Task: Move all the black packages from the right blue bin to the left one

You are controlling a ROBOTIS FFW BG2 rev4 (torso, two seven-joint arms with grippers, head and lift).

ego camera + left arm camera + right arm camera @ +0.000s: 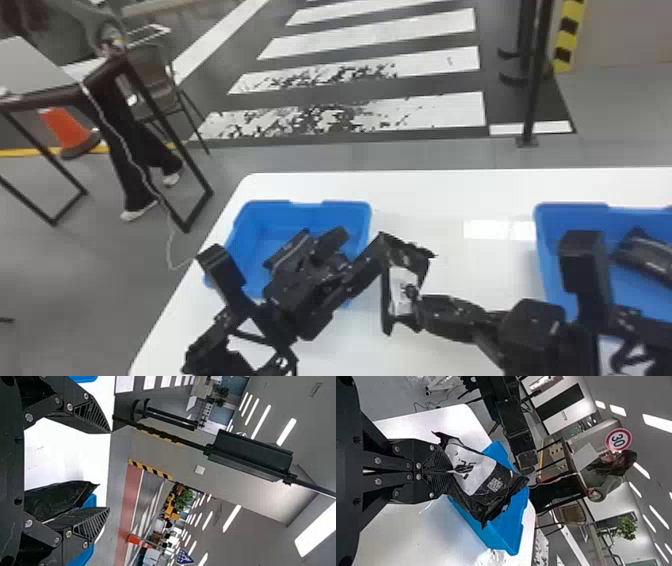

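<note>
Closest to me, my right fingers (440,458) are closed together on one end of a black package (484,504), pinching it near its white label (472,482), with the rest of it jutting out past the tips. My left fingers (94,414) face it and stand wide apart, clamped on nothing. Some black wrapping (59,499) shows between them, near one finger; I take it to be this same package, though I can't tell whether it touches.

I judge that I'm midway through moving this one, perhaps at a pass from right to left. If so, the next move calls for lining my left fingers up around the free part, closing them firmly, and only then letting the right ones go. The wrapping looks soft and may fold or slip, so I'd want a good bite rather than a loose corner.

Just past my left arm (300,285) is the left blue bin (300,212), where the package has to end up; in the head view it hangs beside that bin, over the white counter (440,192), not inside. Well apart, the right blue bin (546,245) has another black package (645,256) lying in it, so at least one more trip remains. Beyond the counter's far edge, white stripes (390,30) cross the floor near a dark pole (533,90).
</note>
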